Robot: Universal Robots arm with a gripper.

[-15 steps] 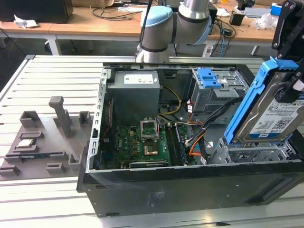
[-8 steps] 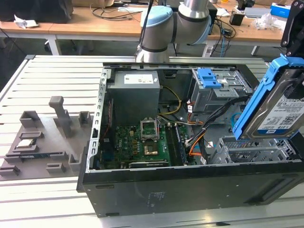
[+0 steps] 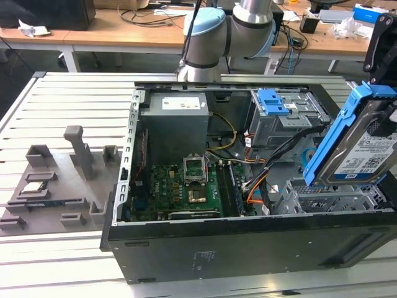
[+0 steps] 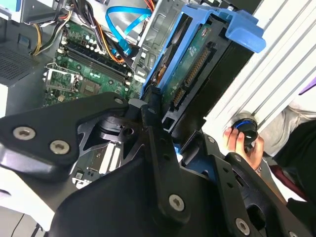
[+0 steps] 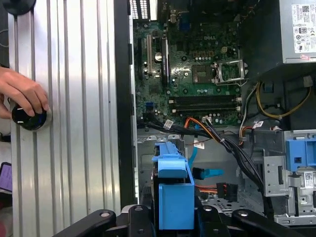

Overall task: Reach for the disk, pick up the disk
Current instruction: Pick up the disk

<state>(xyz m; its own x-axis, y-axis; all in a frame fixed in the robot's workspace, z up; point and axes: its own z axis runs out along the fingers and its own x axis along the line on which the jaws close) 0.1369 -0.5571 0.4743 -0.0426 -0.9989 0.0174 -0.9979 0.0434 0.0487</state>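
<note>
We saw the open black PC case [image 3: 186, 248] lying on its side on the ribbed metal table [image 3: 62, 99]. Inside it sat a green motherboard [image 3: 180, 186] w/ an open, bare CPU socket [image 3: 197, 180], a grey box-shaped power supply [image 3: 177, 124], loose bundles of black, orange & yellow cables [image 3: 273, 161], and a grey sheet-metal drive cage [image 3: 288, 115] w/ a blue plastic latch [image 3: 273, 102].

The disk [image 3: 366, 149] was out of the case, lifted above its corner at the exterior view's right, tilted up on edge. It was flat, rectangular, silver metal w/ a white-and-blue label, framed by blue plastic rails. In both wrist views the gripper [image 5: 175, 217] was closed on the disk [image 5: 173, 192], black fingers [image 4: 158, 143] pressing the blue rail on either side.

Beside the case, at the exterior view's left, a grey moulded fixture tray [image 3: 56, 180] held a small square silver chip [image 3: 34, 186] in one pocket.

In the first wrist view a person's hand [image 5: 22, 94] rested on a round black knob [image 5: 29, 118] on the table.
</note>
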